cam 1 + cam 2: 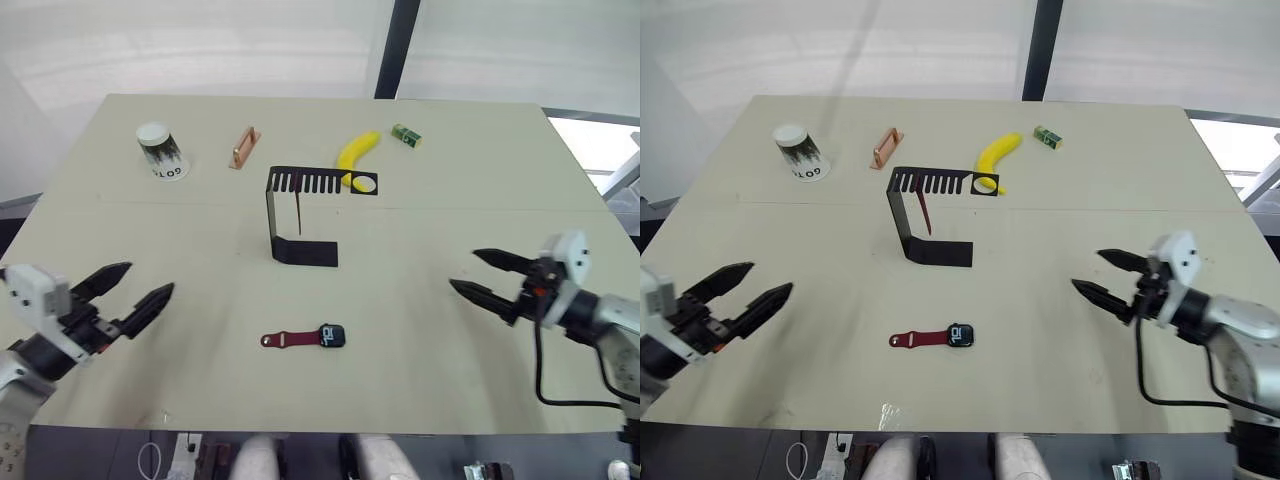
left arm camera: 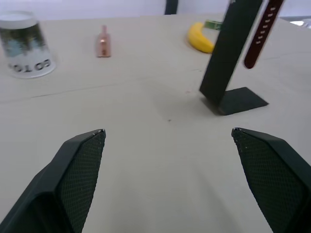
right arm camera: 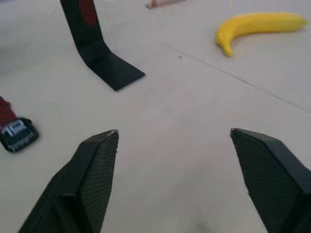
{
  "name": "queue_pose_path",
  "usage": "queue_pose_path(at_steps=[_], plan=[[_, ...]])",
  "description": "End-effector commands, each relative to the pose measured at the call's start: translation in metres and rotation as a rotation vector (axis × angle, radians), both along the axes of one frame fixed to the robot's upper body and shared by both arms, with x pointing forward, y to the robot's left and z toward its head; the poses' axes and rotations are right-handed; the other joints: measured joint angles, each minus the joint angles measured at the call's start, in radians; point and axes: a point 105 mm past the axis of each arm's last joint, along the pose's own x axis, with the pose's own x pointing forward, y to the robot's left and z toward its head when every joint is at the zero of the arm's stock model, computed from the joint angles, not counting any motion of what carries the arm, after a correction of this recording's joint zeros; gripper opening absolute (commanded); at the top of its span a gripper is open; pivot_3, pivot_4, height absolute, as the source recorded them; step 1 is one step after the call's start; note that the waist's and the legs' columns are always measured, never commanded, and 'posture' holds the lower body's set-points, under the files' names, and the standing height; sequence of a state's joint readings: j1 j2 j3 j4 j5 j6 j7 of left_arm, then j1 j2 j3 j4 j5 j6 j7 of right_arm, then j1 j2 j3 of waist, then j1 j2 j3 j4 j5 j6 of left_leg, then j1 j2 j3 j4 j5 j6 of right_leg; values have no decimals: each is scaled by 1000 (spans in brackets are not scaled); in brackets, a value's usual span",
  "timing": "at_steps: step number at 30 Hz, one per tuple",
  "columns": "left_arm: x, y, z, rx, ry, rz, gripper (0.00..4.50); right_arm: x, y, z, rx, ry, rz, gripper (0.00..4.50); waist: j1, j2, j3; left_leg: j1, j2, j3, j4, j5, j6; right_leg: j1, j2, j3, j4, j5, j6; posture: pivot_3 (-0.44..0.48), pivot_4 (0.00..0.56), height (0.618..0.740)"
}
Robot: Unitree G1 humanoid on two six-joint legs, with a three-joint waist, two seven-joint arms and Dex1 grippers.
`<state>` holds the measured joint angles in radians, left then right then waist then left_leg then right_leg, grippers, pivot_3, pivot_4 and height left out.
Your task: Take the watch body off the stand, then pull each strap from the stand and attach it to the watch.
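Observation:
The black stand (image 1: 300, 218) is upright at the table's middle. One maroon strap (image 1: 923, 212) hangs from its slotted top arm; the left wrist view shows that strap (image 2: 262, 34) beside the upright (image 2: 228, 63). The watch body (image 1: 333, 336) lies flat on the table nearer to me than the stand, with the other maroon strap (image 1: 285, 340) joined to its left side. My left gripper (image 1: 150, 278) is open and empty, low at the near left. My right gripper (image 1: 463, 268) is open and empty at the near right, pointing toward the stand.
At the far side are an upturned paper cup (image 1: 160, 152), a copper bar (image 1: 243, 147), a banana (image 1: 357, 152) just behind the stand's hole, and a small green block (image 1: 406, 134). The table's front edge (image 1: 320, 428) runs close below the watch.

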<state>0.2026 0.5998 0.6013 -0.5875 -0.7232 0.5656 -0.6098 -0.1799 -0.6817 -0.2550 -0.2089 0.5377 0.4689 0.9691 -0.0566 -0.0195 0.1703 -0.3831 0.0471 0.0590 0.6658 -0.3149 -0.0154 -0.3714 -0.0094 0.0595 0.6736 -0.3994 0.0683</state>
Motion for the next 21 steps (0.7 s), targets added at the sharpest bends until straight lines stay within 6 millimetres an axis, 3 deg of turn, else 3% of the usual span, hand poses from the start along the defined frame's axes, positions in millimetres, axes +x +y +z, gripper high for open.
queue_pose_path(at_steps=[1, 3, 5, 11, 21], plan=[[0, -37, 9, 0, -43, -81, 4500, 6, 34, 11, 16, -37, 84, 2169, 0, 0, 0, 0, 0, 0, 0, 0, 0, 0, 0, 0, 1, 0, 0, 0, 150, 740], [5, -62, 10, -16, -57, -117, 4500, 13, 64, 9, 6, -35, 142, 1110, 0, 0, 0, -1, 0, 0, 0, 0, 0, -1, 0, 0, 2, 0, 0, 0, 150, 740], [13, -73, 6, -30, -61, -83, 4500, 23, 88, 3, -19, -55, 155, 51, -1, 0, 0, -1, 0, 0, 1, 0, 0, -2, 0, 0, 2, 0, 0, 0, 150, 740], [22, -98, -1, -64, -77, -39, 4500, 50, 127, -6, 9, -59, 117, 19, -2, 0, -1, -3, 0, 0, 2, 0, -1, -4, 0, 0, 6, 0, 0, 0, 150, 740], [23, -98, -3, -58, -98, -12, 4500, 83, 161, -23, -19, -57, 53, 19, -7, 0, -1, -3, 0, 0, 3, 1, -1, -4, 0, 0, 7, 0, 0, 0, 150, 740]])
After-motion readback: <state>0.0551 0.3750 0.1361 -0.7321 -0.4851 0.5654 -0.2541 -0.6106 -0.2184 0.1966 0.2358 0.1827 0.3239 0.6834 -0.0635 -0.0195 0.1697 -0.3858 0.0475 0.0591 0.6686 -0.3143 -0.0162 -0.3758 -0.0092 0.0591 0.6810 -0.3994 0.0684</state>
